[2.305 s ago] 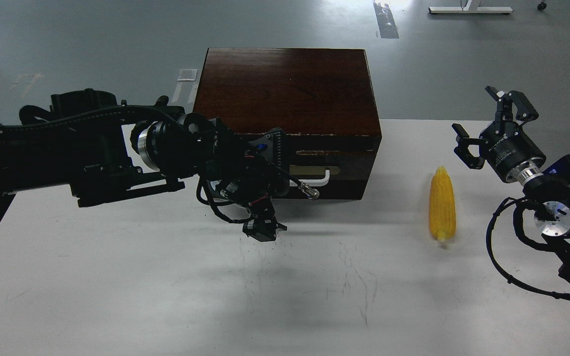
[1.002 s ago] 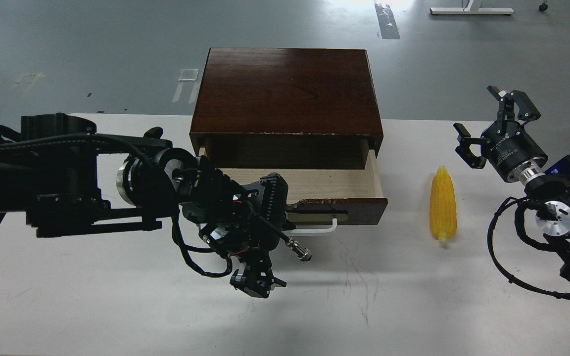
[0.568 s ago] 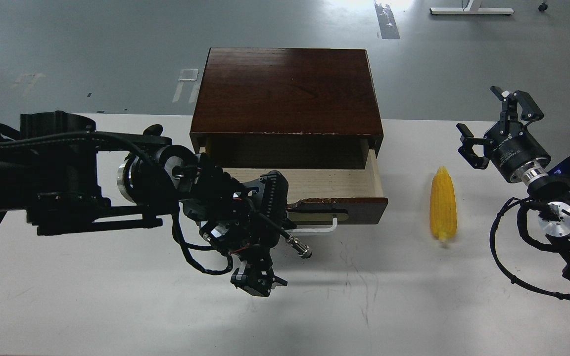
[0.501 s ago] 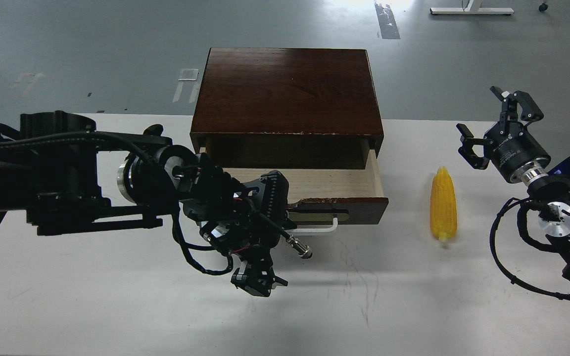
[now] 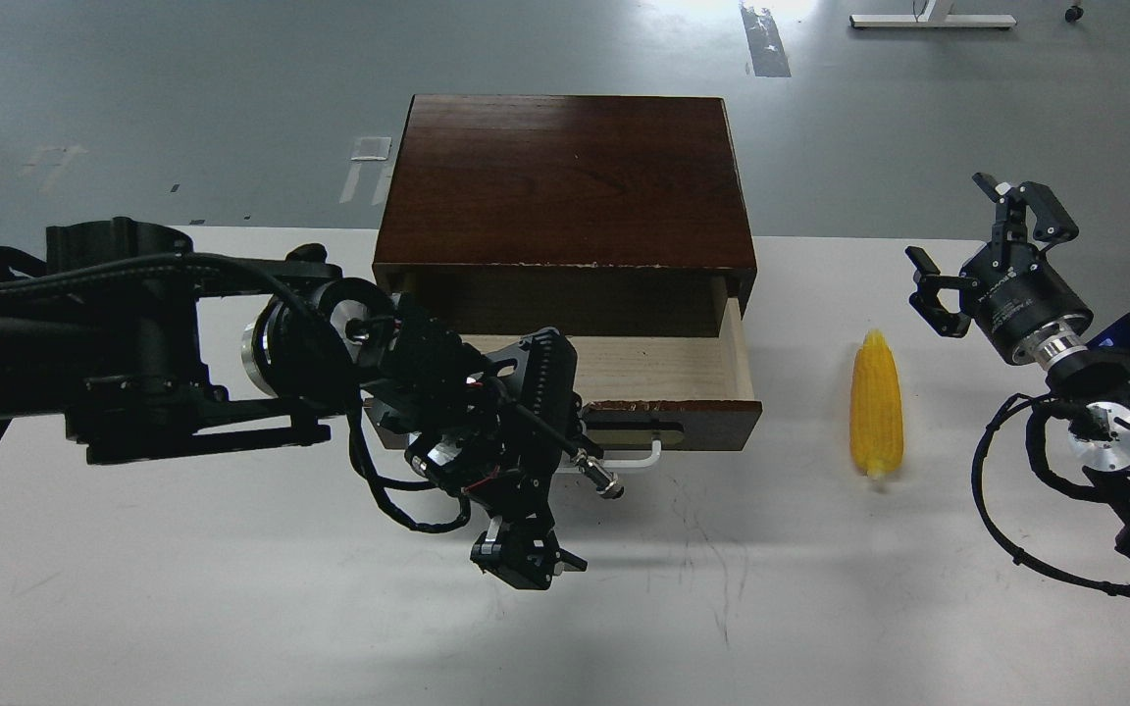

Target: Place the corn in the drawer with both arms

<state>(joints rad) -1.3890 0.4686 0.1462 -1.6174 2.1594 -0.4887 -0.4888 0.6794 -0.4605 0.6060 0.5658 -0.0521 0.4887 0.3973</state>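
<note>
The drawer (image 5: 697,422) stands pulled out of the dark wooden cabinet (image 5: 565,176), and its pale wood interior (image 5: 653,365) holds nothing that I can see. Its white bar handle (image 5: 642,457) shows partly behind my left arm. My left gripper (image 5: 526,566) hangs low over the table, in front of the drawer and left of the handle; it is too dark to tell its fingers apart. The yellow corn (image 5: 877,404) lies on the table right of the drawer, tip pointing away. My right gripper (image 5: 977,247) is open and empty, above and right of the corn.
The white table (image 5: 231,588) has faint scratches in front of the drawer. My left arm and its cables cover the drawer's left half. The table's right edge runs close to my right arm. Grey floor lies behind the cabinet.
The drawer went from shut to pulled out over the earlier frames. Since half a second ago my left arm has shifted slightly right and its gripper has risen slightly. The corn has not moved.
</note>
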